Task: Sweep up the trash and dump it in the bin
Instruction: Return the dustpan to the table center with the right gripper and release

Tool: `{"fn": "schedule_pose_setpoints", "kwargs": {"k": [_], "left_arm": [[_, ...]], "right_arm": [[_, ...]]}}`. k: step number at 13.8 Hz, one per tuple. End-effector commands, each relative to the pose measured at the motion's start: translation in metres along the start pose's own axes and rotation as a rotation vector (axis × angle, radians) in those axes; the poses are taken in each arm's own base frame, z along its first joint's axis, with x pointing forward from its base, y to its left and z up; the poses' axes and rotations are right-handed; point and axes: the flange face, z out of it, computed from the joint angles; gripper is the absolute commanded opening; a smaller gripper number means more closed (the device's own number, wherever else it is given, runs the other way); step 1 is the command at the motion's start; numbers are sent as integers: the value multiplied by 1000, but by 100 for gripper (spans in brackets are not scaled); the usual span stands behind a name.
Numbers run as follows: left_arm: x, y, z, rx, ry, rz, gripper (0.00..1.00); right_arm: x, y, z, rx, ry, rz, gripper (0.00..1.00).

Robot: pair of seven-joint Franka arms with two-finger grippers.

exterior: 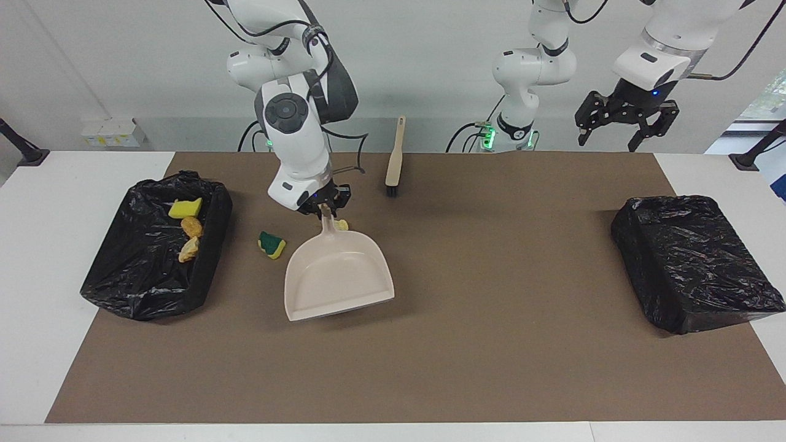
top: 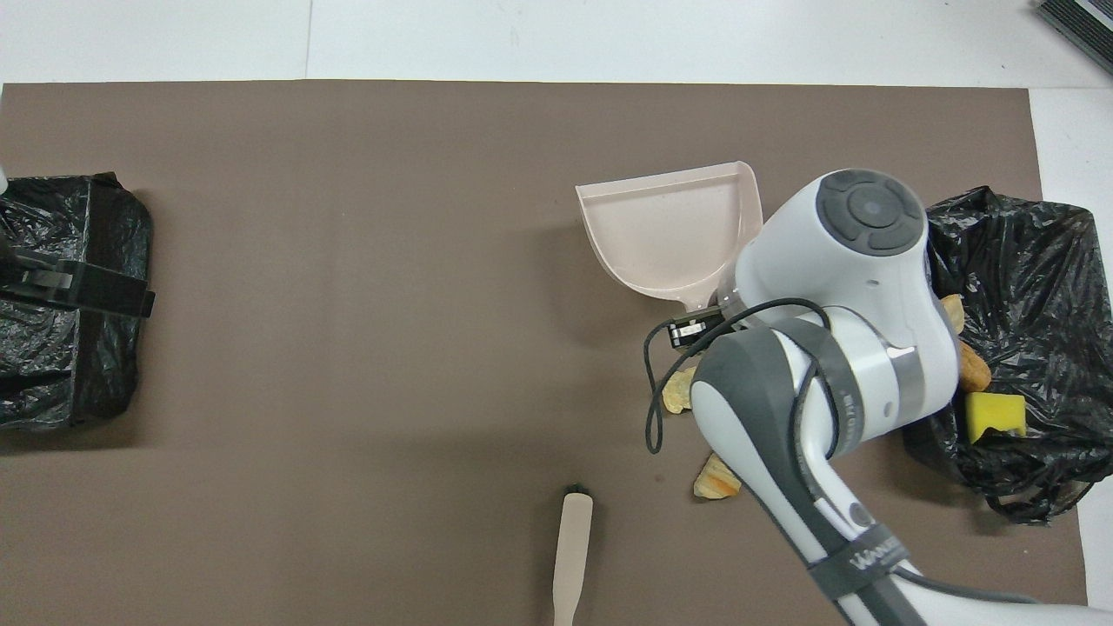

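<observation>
Counted two black-lined bins, one dustpan, one brush (exterior: 393, 161), two end effectors. My right end effector (exterior: 323, 204) was clenched on the handle of the dustpan (exterior: 336, 277), held above the mat. Trash: three scraps lay in the bin (exterior: 153, 245) at the right arm's end of the table; the green-and-yellow sponge (exterior: 272, 245) lay on the mat between that bin and the dustpan; a tan chunk (exterior: 341, 224) lay just under the handle. My left end effector (exterior: 626, 130) hung released over the other bin (exterior: 694, 261), waiting.
</observation>
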Motion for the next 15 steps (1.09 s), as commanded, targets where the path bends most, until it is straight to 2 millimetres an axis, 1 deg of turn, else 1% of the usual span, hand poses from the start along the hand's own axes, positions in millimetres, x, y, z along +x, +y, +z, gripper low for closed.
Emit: {"fn": "schedule_pose_setpoints", "kwargs": {"k": [1,3,4,6,7,9,10,11,12,14,15], "left_arm": [[-8,-3,-3,18,-12,7,100],[-8,-3,-3,18,-11,5,100],[-8,-3,-3,18,-11,5,100],[-8,-2,-4,18,-6,7,100],[-8,-2,-4,18,-8,7,100],[-8,-3,-3,18,-8,7,100],[-7,-3,-3,18,-6,4,100],[-7,-2,-4,19,-2,4,100],[-6,-1,-4,18,1,6,100],[-6,-1,-3,17,0,18,100],[-6,-1,-4,16,1,20,100]], "right_arm": [[10,-52,6,20,12,94,0],[18,-87,28,27,-17,123,0],[25,-101,37,36,-27,121,0],[30,-143,64,17,-44,111,0],[37,-155,73,13,-46,139,0],[41,-178,88,6,-48,187,0],[46,-184,92,10,-45,208,0],[49,-195,94,24,-31,214,0],[48,-203,97,41,-21,211,0],[47,-204,95,45,-10,190,0],[47,-202,94,50,-16,188,42]]}}
